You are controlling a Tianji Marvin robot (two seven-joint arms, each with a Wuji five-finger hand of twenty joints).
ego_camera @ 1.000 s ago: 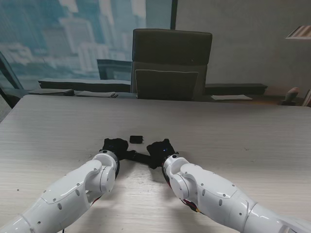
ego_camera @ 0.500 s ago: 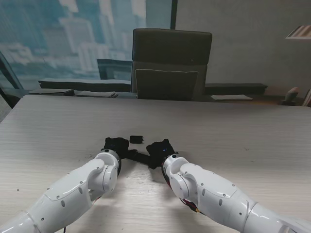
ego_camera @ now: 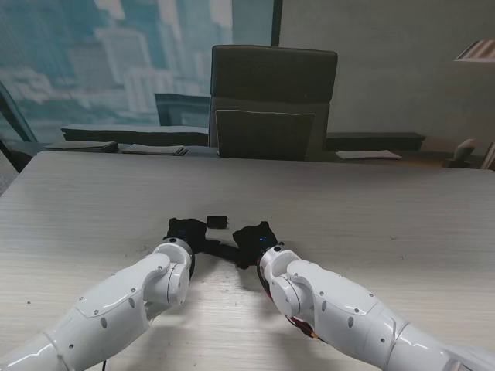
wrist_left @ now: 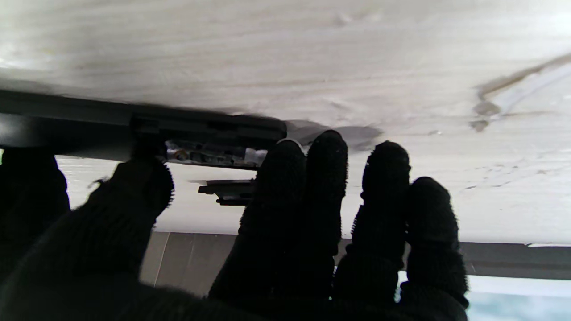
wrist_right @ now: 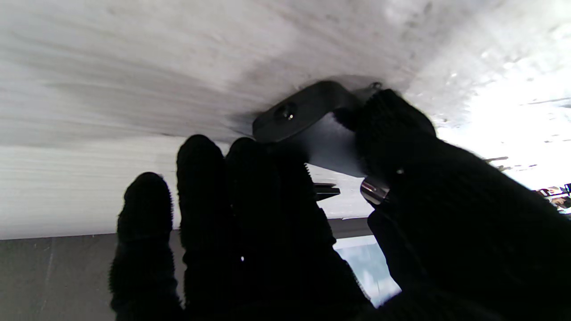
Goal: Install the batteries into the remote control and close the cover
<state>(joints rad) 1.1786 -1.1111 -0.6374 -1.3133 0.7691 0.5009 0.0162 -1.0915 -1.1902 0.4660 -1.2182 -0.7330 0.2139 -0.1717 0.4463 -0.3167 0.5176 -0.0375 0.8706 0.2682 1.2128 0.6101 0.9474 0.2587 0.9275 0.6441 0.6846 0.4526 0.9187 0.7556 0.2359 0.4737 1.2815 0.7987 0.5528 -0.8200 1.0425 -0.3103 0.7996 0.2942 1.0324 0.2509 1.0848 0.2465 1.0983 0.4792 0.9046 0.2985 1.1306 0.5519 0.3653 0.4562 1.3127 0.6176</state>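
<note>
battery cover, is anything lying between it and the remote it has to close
Nothing visible does. The battery cover lies alone on the table, just farther from me than the remote, which the right hand grips at one end. Only bare table shows between cover and remote.

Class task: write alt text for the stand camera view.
A gloved robot right hand holds a dark remote control, the left hand beside it, on a pale table. A small dark cover lies just beyond.

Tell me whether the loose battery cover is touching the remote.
Apart. The stand view shows bare table between the cover and the remote.
</note>
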